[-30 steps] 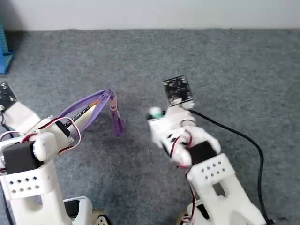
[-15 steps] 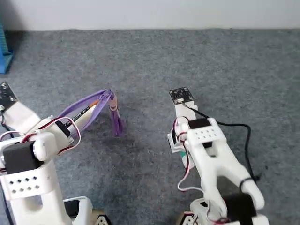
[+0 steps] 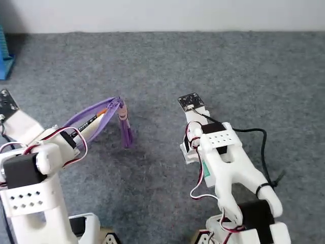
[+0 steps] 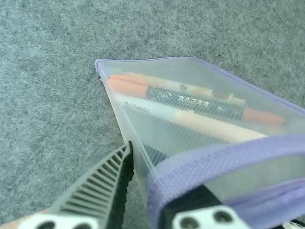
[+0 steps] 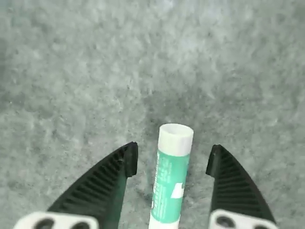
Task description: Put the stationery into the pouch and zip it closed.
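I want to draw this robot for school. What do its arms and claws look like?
The left arm and right arm are chunky white plastic with black motor blocks and rows of little round holes. Thin red, white and black wires loop along them; a thick black cable trails from the right one. The right gripper and left gripper have black ribbed fingers on white bases.

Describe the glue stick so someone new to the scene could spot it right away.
On the grey carpet, look to the right arm, away from the purple-edged pouch. The glue stick lies between the open fingers of the right gripper. It has a white end and a green-and-white body, and it sits outside the pouch, unlike the orange pens inside it.
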### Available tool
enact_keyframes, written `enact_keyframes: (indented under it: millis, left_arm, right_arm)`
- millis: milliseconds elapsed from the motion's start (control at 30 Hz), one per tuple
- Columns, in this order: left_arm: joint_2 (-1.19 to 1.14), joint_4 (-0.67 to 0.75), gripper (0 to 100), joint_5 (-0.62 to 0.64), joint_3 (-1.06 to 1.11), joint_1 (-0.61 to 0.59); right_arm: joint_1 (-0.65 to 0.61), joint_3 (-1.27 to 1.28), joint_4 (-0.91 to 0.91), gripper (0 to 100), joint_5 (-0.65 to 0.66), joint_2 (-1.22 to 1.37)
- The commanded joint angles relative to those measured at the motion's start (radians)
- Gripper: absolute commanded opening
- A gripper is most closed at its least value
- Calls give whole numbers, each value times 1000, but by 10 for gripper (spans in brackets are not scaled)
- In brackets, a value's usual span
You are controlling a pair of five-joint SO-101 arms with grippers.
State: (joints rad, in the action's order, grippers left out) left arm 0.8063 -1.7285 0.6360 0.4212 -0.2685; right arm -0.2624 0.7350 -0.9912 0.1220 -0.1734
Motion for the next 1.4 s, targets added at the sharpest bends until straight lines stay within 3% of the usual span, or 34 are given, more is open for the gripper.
enact_keyframes:
  millis: [0, 233, 333, 433, 500, 833, 967, 1167, 1367]
  left_arm:
    - [-3, 17, 12, 8, 4, 9]
    - [-3, 18, 12, 8, 4, 9]
    - [-3, 18, 12, 8, 4, 9]
    - [-3, 18, 12, 8, 4, 9]
    - [-3, 18, 12, 8, 4, 9]
    - [-3, 18, 12, 8, 5, 9]
    - [-3, 18, 12, 8, 5, 9]
    - [-5, 20, 12, 8, 5, 11]
    - [-5, 20, 12, 8, 5, 11]
  right_arm:
    - [12, -46, 4, 234, 23, 7]
    - [38, -48, 54, 229, 61, 125]
    - [39, -48, 53, 152, 71, 177]
    - [38, -48, 51, 9, 71, 177]
    - [38, -57, 36, 28, 71, 154]
    - [5, -152, -332, 8, 63, -321]
    - [-74, -201, -414, 8, 61, -604]
    - [-337, -207, -306, 8, 51, -941]
    - [-437, -203, 19, 8, -160, -986]
